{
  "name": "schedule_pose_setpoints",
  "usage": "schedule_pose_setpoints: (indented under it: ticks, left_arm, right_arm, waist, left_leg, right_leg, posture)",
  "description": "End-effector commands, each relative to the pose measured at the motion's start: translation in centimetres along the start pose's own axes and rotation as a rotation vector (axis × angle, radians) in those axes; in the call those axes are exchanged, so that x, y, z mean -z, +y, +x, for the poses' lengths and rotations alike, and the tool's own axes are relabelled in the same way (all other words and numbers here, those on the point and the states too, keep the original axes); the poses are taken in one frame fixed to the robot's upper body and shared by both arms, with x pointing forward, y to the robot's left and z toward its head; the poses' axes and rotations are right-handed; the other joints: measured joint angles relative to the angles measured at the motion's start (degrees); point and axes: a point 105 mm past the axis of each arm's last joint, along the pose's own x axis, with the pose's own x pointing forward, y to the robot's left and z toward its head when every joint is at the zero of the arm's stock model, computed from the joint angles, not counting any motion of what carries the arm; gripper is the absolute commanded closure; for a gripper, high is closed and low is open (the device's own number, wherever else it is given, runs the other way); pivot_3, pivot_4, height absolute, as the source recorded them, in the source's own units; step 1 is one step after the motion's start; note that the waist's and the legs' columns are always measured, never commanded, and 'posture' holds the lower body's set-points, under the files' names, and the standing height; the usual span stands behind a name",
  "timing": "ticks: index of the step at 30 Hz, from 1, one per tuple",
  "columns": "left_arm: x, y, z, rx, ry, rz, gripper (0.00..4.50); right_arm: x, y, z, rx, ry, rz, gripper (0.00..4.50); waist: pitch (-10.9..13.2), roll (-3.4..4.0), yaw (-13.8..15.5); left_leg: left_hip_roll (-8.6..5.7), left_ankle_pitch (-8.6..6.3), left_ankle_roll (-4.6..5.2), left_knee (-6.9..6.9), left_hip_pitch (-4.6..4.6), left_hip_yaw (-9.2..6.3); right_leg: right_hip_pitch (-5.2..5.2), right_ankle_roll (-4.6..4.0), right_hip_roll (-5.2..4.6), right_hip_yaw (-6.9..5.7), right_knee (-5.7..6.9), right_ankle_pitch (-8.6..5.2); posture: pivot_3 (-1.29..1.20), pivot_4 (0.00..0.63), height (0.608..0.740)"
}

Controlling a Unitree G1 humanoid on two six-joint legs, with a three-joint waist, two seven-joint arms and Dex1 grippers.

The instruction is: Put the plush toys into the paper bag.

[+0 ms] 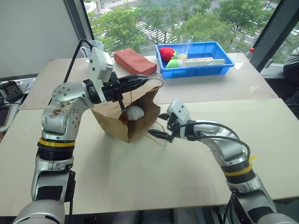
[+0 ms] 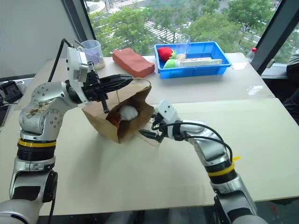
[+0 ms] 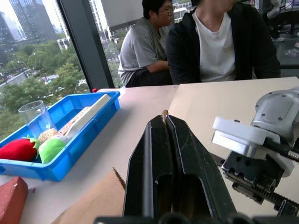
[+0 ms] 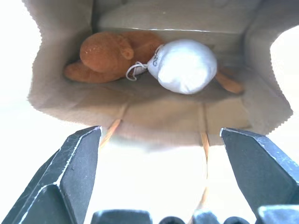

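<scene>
The crinkled kraft bag lies on its side mid-table, mouth toward me. My left gripper pinches its upper handle, fingers pressed together. My right gripper is spread wide, holding nothing; its wrist view shows the fuzzy brown toy and smooth white toy touching inside.

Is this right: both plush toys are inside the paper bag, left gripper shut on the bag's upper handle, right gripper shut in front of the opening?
One error: the right gripper is open, not shut; the right wrist view shows its fingers spread wide. The rest holds: the reddish-brown toy and white toy lie inside the paper bag, and the left gripper is shut on its upper handle.
</scene>
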Motion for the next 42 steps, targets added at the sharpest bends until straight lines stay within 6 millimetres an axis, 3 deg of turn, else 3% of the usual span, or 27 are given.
schedule_pose_setpoints:
  ticks: [1, 6, 9, 15, 22, 28, 32, 37, 42]
  left_arm:
    - [-0.9, 0.1, -0.1, 0.004, -0.027, 0.045, 4.50]
    - [-0.6, 0.0, -0.3, 0.014, -0.031, 0.039, 4.50]
    - [-0.6, 0.1, 0.2, 0.028, -0.035, 0.044, 4.50]
    - [-0.6, 0.1, 0.3, 0.035, -0.040, 0.040, 4.50]
    - [-0.4, 0.1, 0.3, 0.027, -0.040, 0.036, 4.50]
    - [-0.4, 0.5, 0.6, 0.024, -0.040, 0.041, 4.50]
    - [-1.2, 1.8, 2.3, 0.007, -0.064, 0.096, 4.50]
    - [-3.0, 3.8, 4.1, -0.032, -0.133, 0.119, 4.50]
    - [-2.5, 4.2, 4.2, 0.011, -0.120, 0.100, 4.50]
  right_arm:
    - [-0.3, 1.8, -0.8, -0.079, 0.011, 0.023, 0.02]
    - [1.6, 3.1, 0.5, -0.094, 0.075, 0.046, 0.02]
    - [3.8, 2.4, 2.1, -0.028, 0.149, 0.028, 0.02]
    - [2.9, 2.1, 2.1, -0.008, 0.111, -0.007, 1.89]
    - [1.2, 1.1, 0.4, 0.057, 0.043, -0.026, 4.31]
    - [-1.9, 0.0, -1.5, 0.133, -0.060, -0.059, 4.41]
    - [-6.7, -1.4, -4.2, 0.243, -0.229, -0.148, 4.41]
    - [-9.9, -0.7, -6.8, 0.243, -0.298, -0.269, 4.41]
    - [-12.0, 0.5, -7.8, 0.207, -0.328, -0.297, 4.41]
  waist:
    - [0.00, 0.00, 0.12]
    - [0.00, 0.00, 0.21]
    - [0.00, -0.01, 0.19]
    - [0.00, -0.01, 0.35]
    - [0.00, -0.01, 0.45]
    - [0.00, -0.01, 0.54]
    - [0.00, -0.01, 1.38]
    - [0.00, -0.01, 2.01]
    - [0.00, -0.01, 1.33]
  left_leg:
    - [-0.01, 0.00, 0.00, 0.00, -0.01, 0.01]
    - [-0.02, 0.00, 0.00, 0.02, 0.01, 0.02]
    - [-0.01, 0.00, 0.00, 0.01, 0.04, 0.01]
    - [-0.06, 0.00, 0.00, 0.13, 0.00, 0.00]
    - [-0.05, 0.00, 0.00, 0.13, -0.02, -0.01]
    - [-0.05, 0.00, 0.00, 0.13, -0.01, -0.01]
    - [-0.07, 0.00, 0.00, 0.17, -0.05, 0.00]
    - [-0.11, -0.05, 0.05, 0.46, -0.29, -0.10]
    - [-0.10, -0.06, 0.07, 0.46, -0.30, -0.05]
  right_leg:
    - [0.00, 0.00, -0.01, 0.01, 0.00, 0.00]
    - [0.03, 0.00, -0.01, 0.02, -0.03, 0.00]
    - [0.03, 0.00, -0.01, 0.01, -0.01, 0.00]
    - [0.03, 0.00, -0.03, 0.00, -0.04, 0.00]
    - [0.03, 0.00, -0.03, -0.02, -0.04, 0.00]
    - [0.03, 0.00, -0.03, -0.02, -0.05, 0.00]
    - [0.03, 0.00, -0.03, -0.02, -0.08, 0.00]
    - [0.01, 0.03, -0.03, -0.15, -0.10, 0.02]
    - [-0.01, 0.04, -0.05, -0.10, -0.04, 0.02]
  posture:
    - [0.00, 0.150, 0.740]
    - [0.00, 0.150, 0.740]
    - [0.00, 0.150, 0.740]
    - [0.00, 0.150, 0.740]
    - [0.00, 0.150, 0.740]
    - [0.00, 0.150, 0.740]
    - [0.00, 0.150, 0.740]
    - [0.00, 0.150, 0.740]
    - [0.00, 0.150, 0.740]
